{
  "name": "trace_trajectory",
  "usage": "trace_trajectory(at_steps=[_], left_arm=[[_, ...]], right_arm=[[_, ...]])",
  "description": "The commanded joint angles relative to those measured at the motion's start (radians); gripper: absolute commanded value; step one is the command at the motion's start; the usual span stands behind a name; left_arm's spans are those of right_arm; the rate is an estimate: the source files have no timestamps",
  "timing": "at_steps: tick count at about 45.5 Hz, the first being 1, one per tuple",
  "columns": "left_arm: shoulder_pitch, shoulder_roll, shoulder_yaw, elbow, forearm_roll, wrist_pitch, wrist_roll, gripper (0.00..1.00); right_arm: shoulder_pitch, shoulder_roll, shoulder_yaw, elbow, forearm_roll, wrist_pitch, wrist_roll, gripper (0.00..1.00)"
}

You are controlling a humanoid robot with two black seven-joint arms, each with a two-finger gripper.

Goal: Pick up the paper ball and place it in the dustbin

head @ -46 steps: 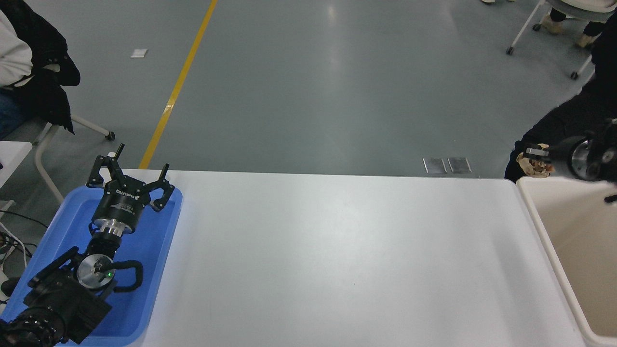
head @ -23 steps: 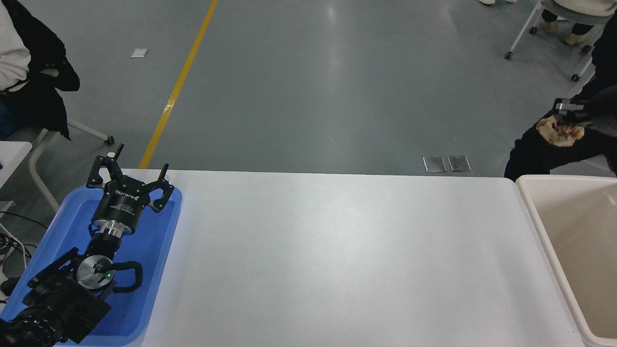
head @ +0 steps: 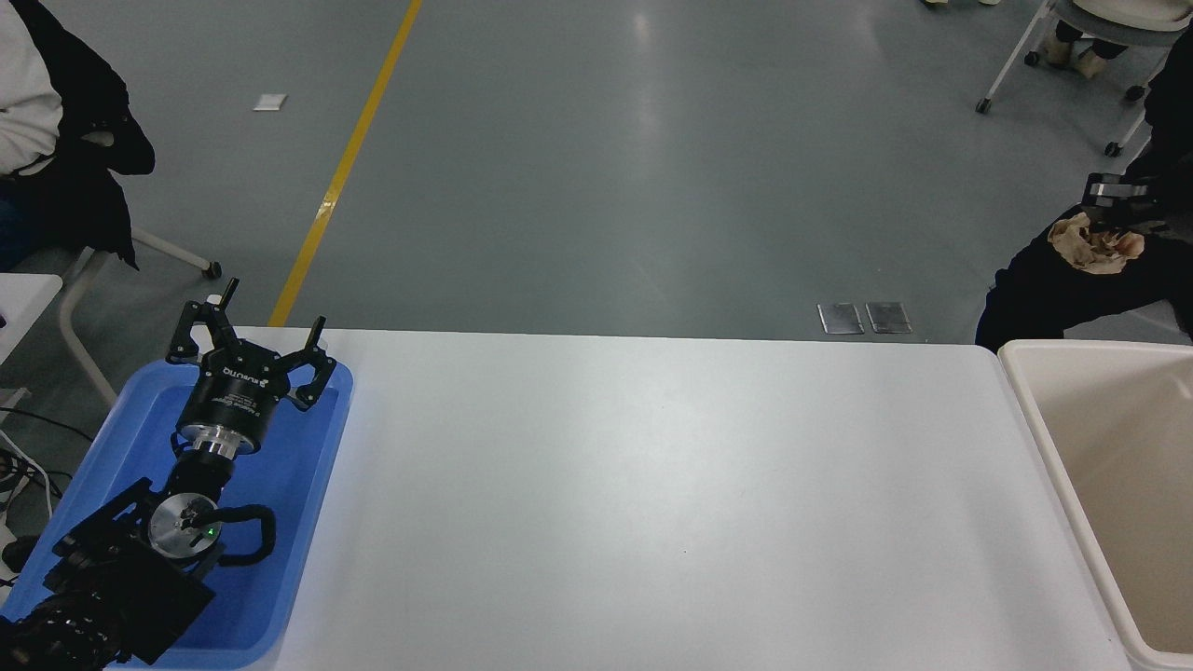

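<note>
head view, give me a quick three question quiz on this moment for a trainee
1. True or false: the paper ball already lies inside the dustbin.
2. Which hand is nearest the paper ball? A) the left hand B) the right hand C) neither
3. Fill in: the left hand sits parked over the blue ____ at the table's left end.

Key:
1. False. The ball is up in the air beyond the table's far right corner, held at the right hand, above and behind the dustbin's rim.
2. B
3. tray
</note>
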Motion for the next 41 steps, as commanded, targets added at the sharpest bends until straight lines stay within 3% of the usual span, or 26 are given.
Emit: trace_trajectory(at_steps=[1,11,23,33,41], left_arm=[[0.000,0.000,0.000,0.001,0.000,0.000,0.001,1.00],[0.000,0.000,0.000,-0.001,0.000,0.000,-0.001,1.00],[0.000,0.000,0.000,0.001,0.000,0.000,0.001,1.00],[0.000,0.000,0.000,0.001,0.000,0.000,-0.001,1.00],[0.000,0.000,0.000,0.001,0.000,0.000,-0.001,1.00]], right_arm=[[-0.157,-0.002,-0.001,-0.115,0.015,-0.096,-0.002,0.00],[-0.401,-0.003,0.025,-0.342,0.035,-0.194,-0.002,0.00],[-0.750,0.012,0.090,-0.602,0.190,-0.343,-0.002,0.00],[-0.974,0.082,0.231,-0.706,0.213,-0.482,-0.002,0.00],[-1.129,0.161,0.349,-0.846,0.213,-0.499,0.000,0.00]])
